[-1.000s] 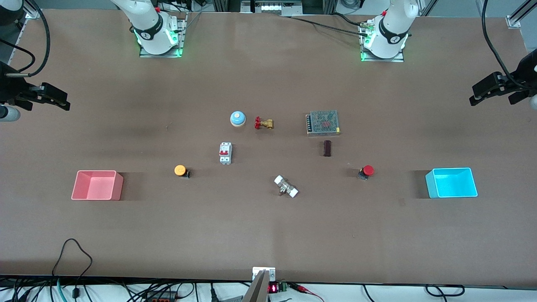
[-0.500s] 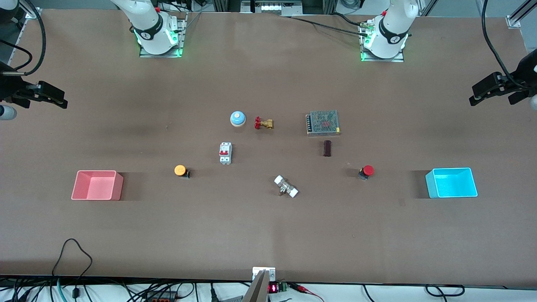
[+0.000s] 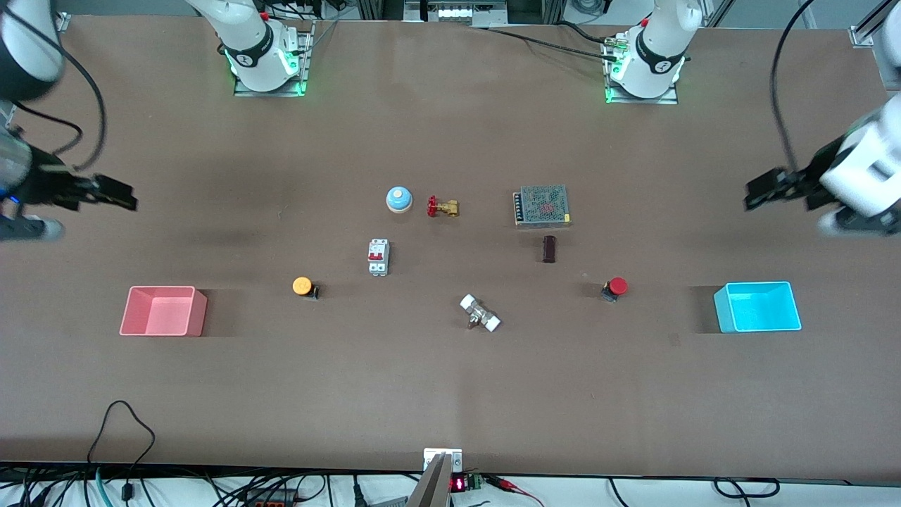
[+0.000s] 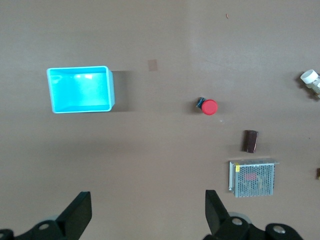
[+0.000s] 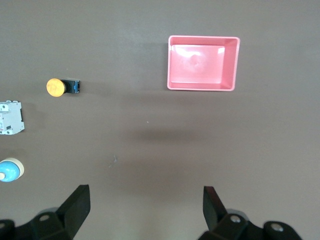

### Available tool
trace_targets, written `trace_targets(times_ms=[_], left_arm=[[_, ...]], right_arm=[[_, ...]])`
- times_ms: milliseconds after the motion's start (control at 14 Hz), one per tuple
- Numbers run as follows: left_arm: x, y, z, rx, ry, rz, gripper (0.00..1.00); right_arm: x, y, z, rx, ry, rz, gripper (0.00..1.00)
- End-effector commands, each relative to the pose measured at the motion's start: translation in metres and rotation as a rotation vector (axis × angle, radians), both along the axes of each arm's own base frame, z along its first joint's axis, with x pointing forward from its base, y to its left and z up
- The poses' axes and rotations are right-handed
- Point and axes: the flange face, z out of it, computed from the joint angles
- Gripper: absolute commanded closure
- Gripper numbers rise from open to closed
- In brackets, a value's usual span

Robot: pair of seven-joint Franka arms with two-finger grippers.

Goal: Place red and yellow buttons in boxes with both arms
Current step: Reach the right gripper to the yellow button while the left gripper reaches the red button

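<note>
The red button lies on the table near the cyan-blue box; both show in the left wrist view, the button and the box. The yellow button lies near the pink-red box; both show in the right wrist view, the button and the box. My left gripper is open and empty, up over bare table at the left arm's end. My right gripper is open and empty, up over bare table at the right arm's end.
Between the buttons lie a white circuit breaker, a blue-domed bell, a red-handled brass valve, a metal mesh power supply, a small dark block and a white-ended fitting.
Both arms have swung in from the table's ends toward the middle and toward the front camera. The buttons and boxes have not moved.
</note>
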Motion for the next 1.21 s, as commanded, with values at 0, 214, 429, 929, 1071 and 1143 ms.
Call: trace_targets(times_ms=[0, 214, 429, 929, 1071, 1143], left_arm=[[0.023, -0.028, -0.047, 0.005, 0.038, 0.024, 0.00], [0.040, -0.054, -0.105, 0.011, 0.046, 0.062, 0.00], [0.043, -0.076, -0.167, 0.008, 0.011, 0.093, 0.00], [0.041, -0.105, -0.280, 0.001, 0.005, 0.104, 0.00], [0.041, -0.107, -0.296, 0.000, 0.003, 0.127, 0.00], [0.041, -0.109, -0.302, 0.001, 0.003, 0.131, 0.00]], right_arm=[[0.019, 0.040, -0.042, 0.032, 0.032, 0.044, 0.00], [0.033, 0.089, -0.093, 0.064, 0.062, 0.093, 0.00], [0.036, 0.146, -0.129, 0.110, 0.066, 0.126, 0.00], [0.045, 0.196, -0.205, 0.084, 0.047, 0.076, 0.00], [0.050, 0.194, -0.222, 0.077, 0.040, 0.021, 0.00], [0.051, 0.195, -0.228, 0.075, 0.033, 0.003, 0.00]])
